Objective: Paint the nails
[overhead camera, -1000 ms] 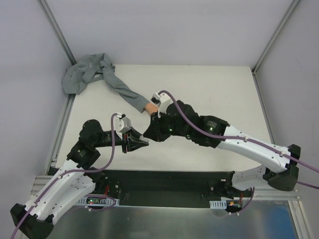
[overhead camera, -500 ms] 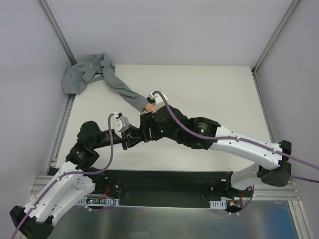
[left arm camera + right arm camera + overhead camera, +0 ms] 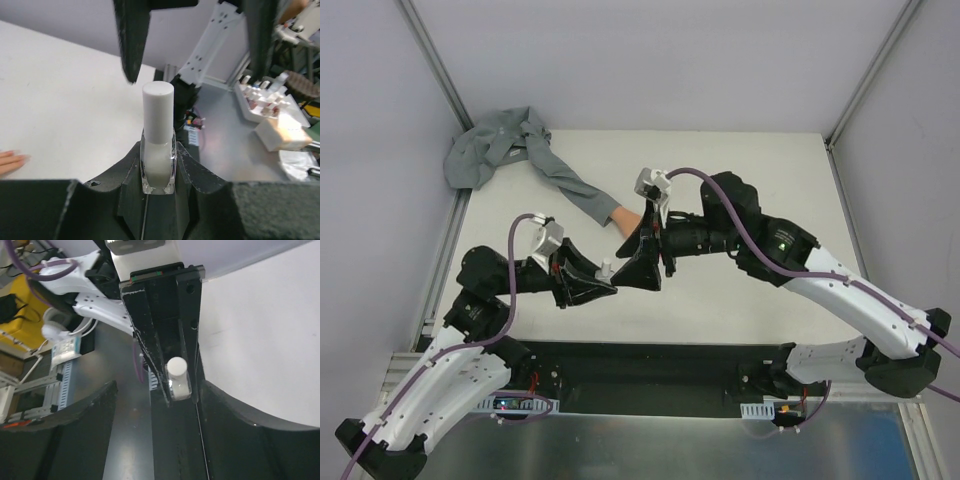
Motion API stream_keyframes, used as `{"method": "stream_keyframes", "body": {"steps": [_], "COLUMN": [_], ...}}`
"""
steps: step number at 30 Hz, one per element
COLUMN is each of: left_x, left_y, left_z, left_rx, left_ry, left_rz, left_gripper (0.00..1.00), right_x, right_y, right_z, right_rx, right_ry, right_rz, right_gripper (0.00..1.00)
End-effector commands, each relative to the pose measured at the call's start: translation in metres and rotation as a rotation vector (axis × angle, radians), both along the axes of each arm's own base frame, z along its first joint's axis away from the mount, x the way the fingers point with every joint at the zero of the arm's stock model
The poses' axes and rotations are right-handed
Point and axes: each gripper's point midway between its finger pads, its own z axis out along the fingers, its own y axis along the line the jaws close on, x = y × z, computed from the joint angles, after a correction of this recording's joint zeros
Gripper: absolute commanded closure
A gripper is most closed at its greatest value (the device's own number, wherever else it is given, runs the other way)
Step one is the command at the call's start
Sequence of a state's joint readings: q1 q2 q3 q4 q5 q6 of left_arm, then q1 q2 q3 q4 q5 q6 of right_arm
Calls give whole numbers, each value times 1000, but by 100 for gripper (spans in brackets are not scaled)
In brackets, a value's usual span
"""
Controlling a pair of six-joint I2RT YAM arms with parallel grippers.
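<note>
A peach mannequin hand (image 3: pixel 625 217) sticks out of a long grey sleeve (image 3: pixel 565 185) mid-table; its nails are too small to make out. Its fingers (image 3: pixel 11 159) show at the left wrist view's left edge. My left gripper (image 3: pixel 592 283) (image 3: pixel 158 172) is shut on a small white-capped bottle (image 3: pixel 605 268) (image 3: pixel 158 145) (image 3: pixel 178 377), held upright. My right gripper (image 3: pixel 638 278) (image 3: pixel 159 386) is open, just right of the bottle and pointing at it. Its fingers (image 3: pixel 132 40) hang above the cap on either side without touching it.
The sleeve's crumpled grey garment (image 3: pixel 485 150) lies at the back left corner. Metal frame posts (image 3: pixel 435 65) flank the table. Beyond the near edge is a metal bench (image 3: pixel 235 150) with a tray of small bottles (image 3: pixel 260 95).
My right gripper has drawn back from the bottle, turned and opened. My left gripper has shifted a little left and tilted up, still holding the bottle.
</note>
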State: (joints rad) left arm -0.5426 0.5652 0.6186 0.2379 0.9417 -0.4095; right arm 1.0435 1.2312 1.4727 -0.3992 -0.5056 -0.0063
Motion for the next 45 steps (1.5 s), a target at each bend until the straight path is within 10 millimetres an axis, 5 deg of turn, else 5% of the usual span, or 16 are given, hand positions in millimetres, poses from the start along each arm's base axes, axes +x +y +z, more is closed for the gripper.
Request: {"method": "stream_keyframes", "body": {"steps": [1,15,23,25,31,37,40,41,42,43,44,45], "left_x": [-38,-44,-42,-41,-35,-13,6,23,31,38,46,55], "left_y": [9,12,10,10,10,15,19,24,26,29,31,34], "left_z": [46,55,57,57,61,67,70,70,68,66,65,63], "left_rx": [-114,-155,-154,-155,-147,-99,-64,-51,-37,-26,-16,-7], "left_ry": [-32,-21,-16,-15,-36,-110,-164,-198,-201,-206,-227,-227], "left_rz": [-121,-136,-136,-132,-87,67,177,272,318,357,396,441], "left_gripper": [100,100,100,100,100,100,100,100,100,100,100,100], "right_x": [-20,-27,-31,-33,-40,-40,-30,9,11,27,55,55], "right_y": [18,34,41,42,40,37,38,39,39,27,2,2], "right_z": [28,38,35,35,25,2,-20,-35,-35,-52,-48,-45], "right_rx": [152,223,219,217,197,143,43,-38,-93,-195,-227,-214], "right_ry": [-61,-24,-21,-17,-6,17,40,-12,-78,-94,-179,-160], "right_rz": [227,309,328,335,347,305,196,-55,-203,-429,-773,-832], "right_gripper": [35,62,67,75,99,99,100,100,100,100,100,100]}}
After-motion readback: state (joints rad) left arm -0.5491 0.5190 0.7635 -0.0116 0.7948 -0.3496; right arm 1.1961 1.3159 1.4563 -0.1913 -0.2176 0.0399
